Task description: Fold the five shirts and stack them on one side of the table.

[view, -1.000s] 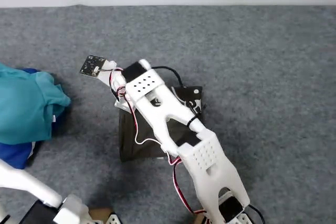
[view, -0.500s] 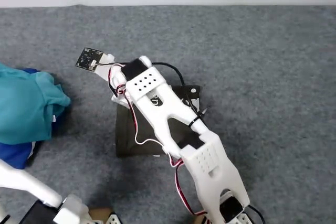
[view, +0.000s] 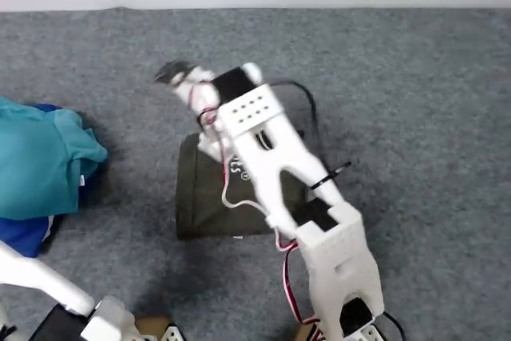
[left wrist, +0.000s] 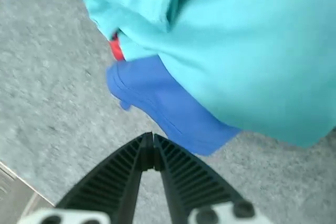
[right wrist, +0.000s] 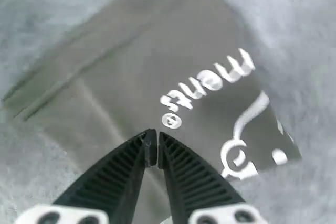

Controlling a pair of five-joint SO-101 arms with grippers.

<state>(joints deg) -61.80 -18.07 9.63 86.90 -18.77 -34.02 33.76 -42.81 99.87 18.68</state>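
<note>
The folded olive shirt (view: 196,197) is judged due for stacking by the teal shirt (view: 40,165), so the right gripper (right wrist: 153,141), closed on nothing above it, must be opened.

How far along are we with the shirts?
Done: the olive shirt lies folded flat at centre. In hand: nothing; the right gripper is shut above it, the left gripper shut near the blue shirt. Left: stack the olive shirt at the side, where the teal shirt lies rumpled on the blue one. At least four shirts are in view.
</note>
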